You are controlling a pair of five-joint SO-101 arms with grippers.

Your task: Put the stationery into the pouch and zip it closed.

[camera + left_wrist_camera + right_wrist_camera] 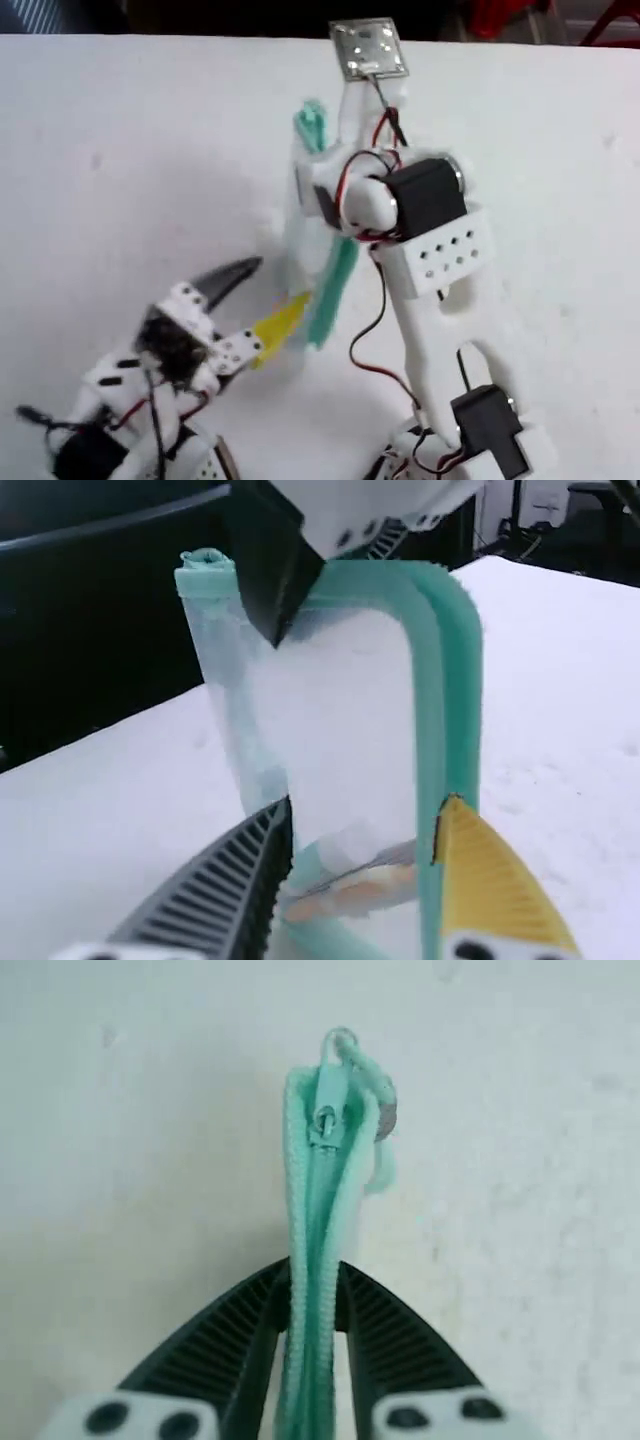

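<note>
Your right gripper (313, 1278) has its two black jaws pressed together on the teal zip band of the clear plastic pouch (300, 250), with only that band between them. I judge this grip is there to hold the zip edge up off the white table (120, 150), so that the zip can be worked. The pouch is near the middle of the table and runs from near to far. The small metal slider (325, 1120) sits at the far end of the band, beyond the jaws; whether the zip is fully closed I cannot tell. Your left gripper (275, 285), with one black jaw and one yellow, is wide open at the near end of the pouch and has hold of nothing. The yellow tip is at the teal band and the black tip is just beside the clear wall, probably to steady that end. Inside the pouch, at its near end, lies the stationery (350, 888), a pale orange and silver piece. I find no label or writing on the pouch that can be read.
</note>
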